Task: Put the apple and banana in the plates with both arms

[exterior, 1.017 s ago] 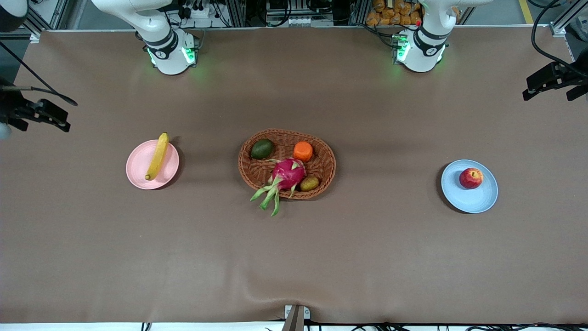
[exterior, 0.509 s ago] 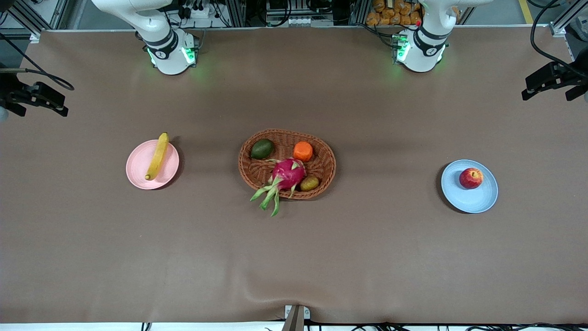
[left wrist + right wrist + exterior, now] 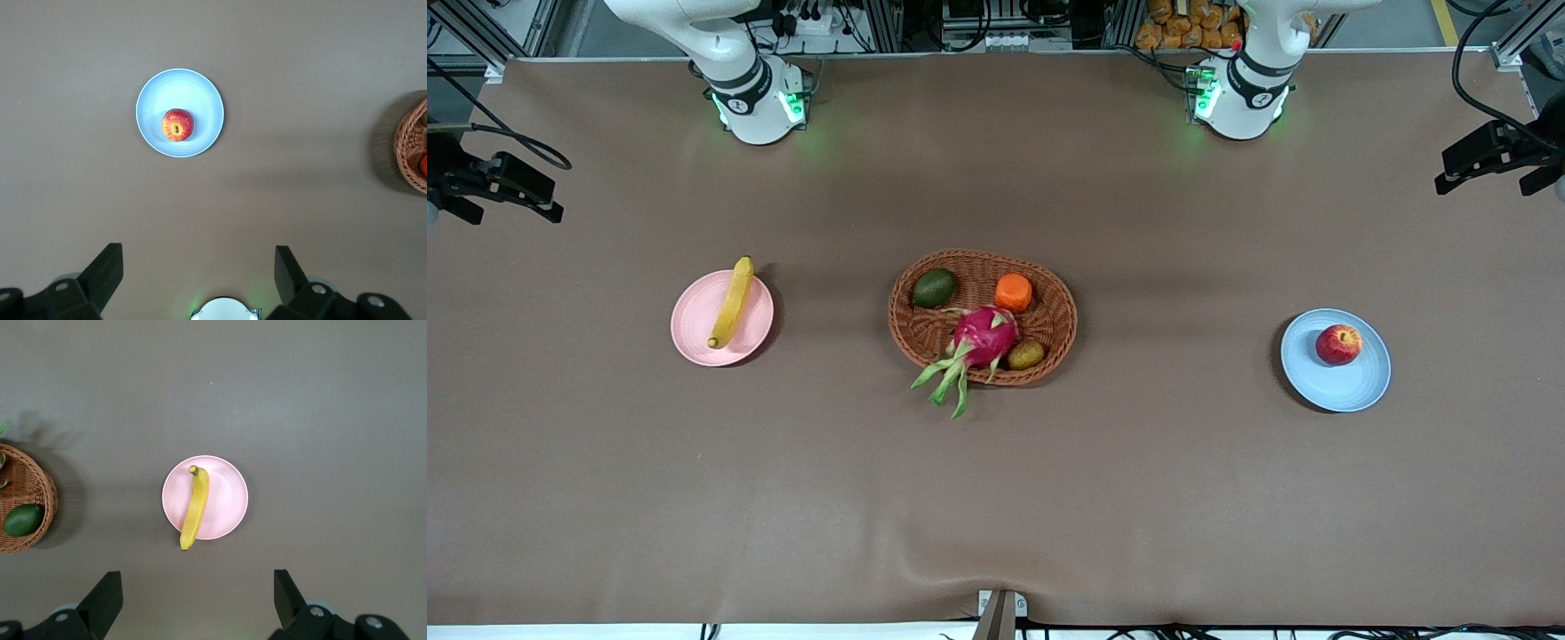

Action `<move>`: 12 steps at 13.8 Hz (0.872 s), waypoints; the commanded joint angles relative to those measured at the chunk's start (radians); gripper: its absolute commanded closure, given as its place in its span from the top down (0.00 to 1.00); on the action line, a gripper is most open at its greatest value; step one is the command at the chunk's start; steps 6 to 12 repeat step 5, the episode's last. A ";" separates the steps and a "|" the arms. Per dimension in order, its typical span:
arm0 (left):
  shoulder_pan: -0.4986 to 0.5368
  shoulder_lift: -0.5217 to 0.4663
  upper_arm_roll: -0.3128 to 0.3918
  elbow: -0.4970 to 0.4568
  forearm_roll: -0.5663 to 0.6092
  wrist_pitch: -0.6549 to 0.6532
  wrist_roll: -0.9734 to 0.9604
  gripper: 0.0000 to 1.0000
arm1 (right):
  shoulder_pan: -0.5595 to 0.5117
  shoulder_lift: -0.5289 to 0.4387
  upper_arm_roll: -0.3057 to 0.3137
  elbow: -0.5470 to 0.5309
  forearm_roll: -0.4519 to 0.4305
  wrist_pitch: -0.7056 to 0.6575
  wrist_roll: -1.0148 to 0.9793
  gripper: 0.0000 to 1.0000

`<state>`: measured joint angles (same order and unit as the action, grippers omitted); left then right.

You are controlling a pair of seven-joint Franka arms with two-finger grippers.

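Note:
The banana (image 3: pixel 732 301) lies across the pale pink plate (image 3: pixel 698 338) toward the right arm's end of the table. It also shows in the right wrist view (image 3: pixel 195 508) on that plate (image 3: pixel 227 497). The apple (image 3: pixel 1338 344) sits on the pale blue plate (image 3: pixel 1343 387) toward the left arm's end, and shows in the left wrist view (image 3: pixel 177 125) on its plate (image 3: pixel 200 100). My right gripper (image 3: pixel 511 209) (image 3: pixel 197 593) is open and empty, high over the table's edge. My left gripper (image 3: pixel 1485 180) (image 3: pixel 199 267) is open and empty, high over the other edge.
An oval wicker basket (image 3: pixel 1060 307) stands mid-table between the plates and holds an avocado (image 3: pixel 935 287), an orange fruit (image 3: pixel 1014 292), a pink dragon fruit (image 3: pixel 985 336) and a small brown fruit (image 3: pixel 1026 355). The basket's edge shows in both wrist views (image 3: pixel 408 150) (image 3: pixel 37 490).
My right gripper has moved away from the front camera, toward its base. My left gripper has barely shifted. The fruit and plates have not moved.

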<state>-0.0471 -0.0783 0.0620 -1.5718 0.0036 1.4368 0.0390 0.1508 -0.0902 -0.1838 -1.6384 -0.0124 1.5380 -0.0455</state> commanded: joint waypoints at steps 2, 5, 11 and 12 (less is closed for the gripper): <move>-0.002 0.008 -0.001 0.018 -0.004 -0.016 -0.001 1.00 | -0.008 -0.006 0.003 0.006 0.015 -0.001 -0.017 1.00; -0.004 0.008 -0.001 0.018 -0.004 -0.016 -0.001 1.00 | -0.014 -0.006 0.001 0.006 0.015 -0.003 -0.017 1.00; -0.004 0.008 -0.001 0.018 -0.004 -0.016 -0.001 1.00 | -0.014 -0.006 0.001 0.006 0.015 -0.003 -0.017 1.00; -0.004 0.008 -0.001 0.018 -0.004 -0.016 -0.001 1.00 | -0.014 -0.006 0.001 0.006 0.015 -0.003 -0.017 1.00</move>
